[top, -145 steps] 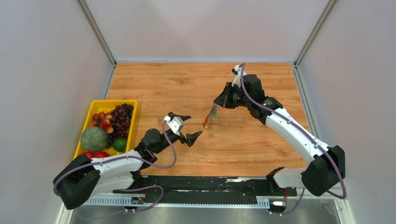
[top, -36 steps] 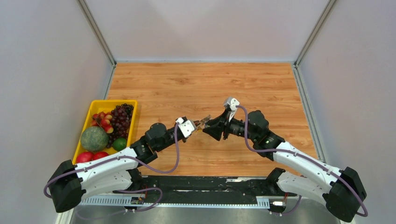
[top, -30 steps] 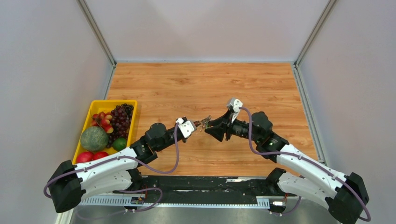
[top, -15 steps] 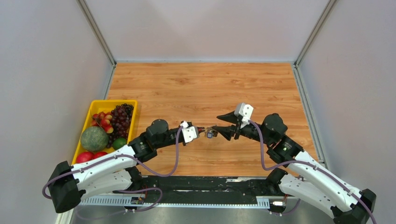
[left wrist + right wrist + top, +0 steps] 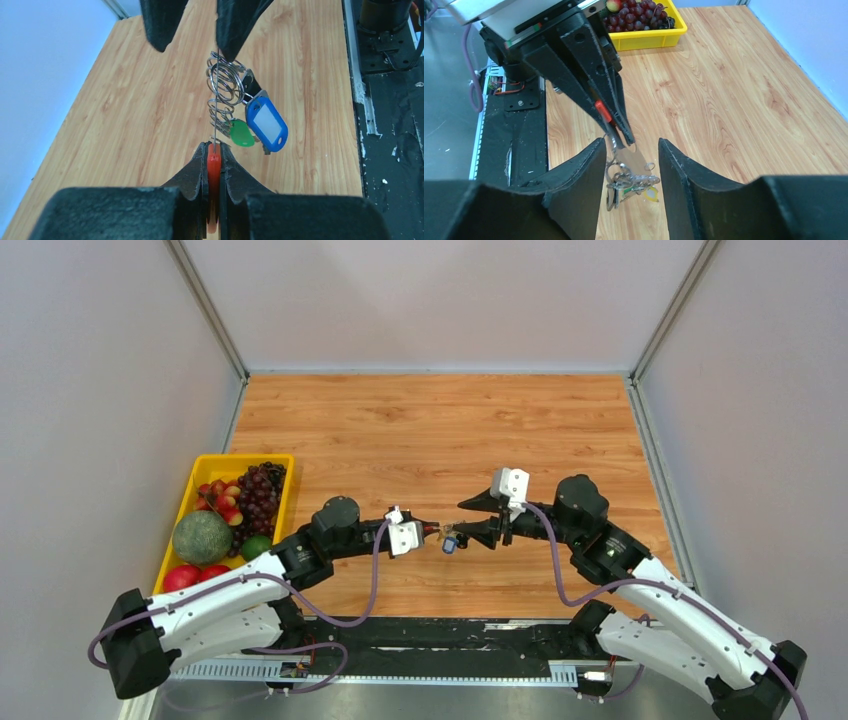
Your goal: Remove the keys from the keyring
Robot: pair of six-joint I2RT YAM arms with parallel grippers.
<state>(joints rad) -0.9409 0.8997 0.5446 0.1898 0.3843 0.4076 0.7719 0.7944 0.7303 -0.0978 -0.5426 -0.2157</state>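
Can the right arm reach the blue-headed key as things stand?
Probably yes: the open right gripper is at the silvery wire ring, where the blue-headed key dangles free; the left gripper pinches only the red clip.

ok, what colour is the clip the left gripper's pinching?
Bright red clip, clearest in the left wrist view.

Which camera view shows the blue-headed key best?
The left wrist view: the blue-headed key hangs large and unblocked from the keyring. The top view shows only a tiny blue speck; in the right wrist view, its colour cannot be told.
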